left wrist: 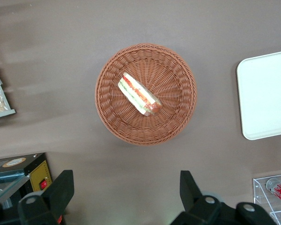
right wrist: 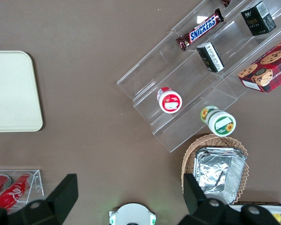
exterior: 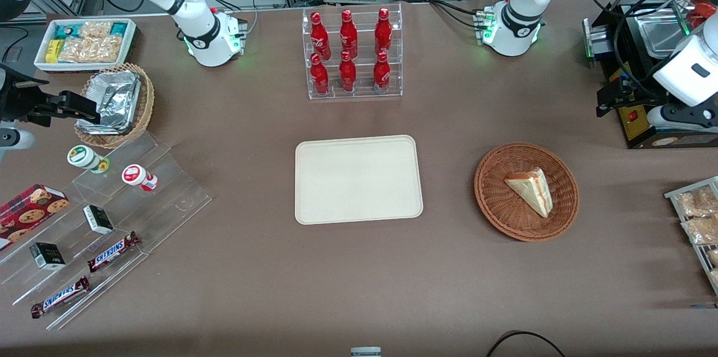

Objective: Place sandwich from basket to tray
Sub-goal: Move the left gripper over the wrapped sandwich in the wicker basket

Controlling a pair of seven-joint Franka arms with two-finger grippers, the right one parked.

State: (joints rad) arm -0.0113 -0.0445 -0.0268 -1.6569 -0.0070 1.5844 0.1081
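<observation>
Gripper open above sandwich

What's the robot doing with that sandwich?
Nothing yet! The sandwich lies in the round brown basket, and the cream tray beside it has nothing on it. The working arm's gripper hangs open high above the table beside the basket, holding nothing. It looks ready to go down and pick the sandwich up.

A clear-wrapped triangular white-bread sandwich lies flat in the round reddish-brown wicker basket, well apart from the empty flat cream rectangular tray. The left gripper hovers spread wide above.
</observation>
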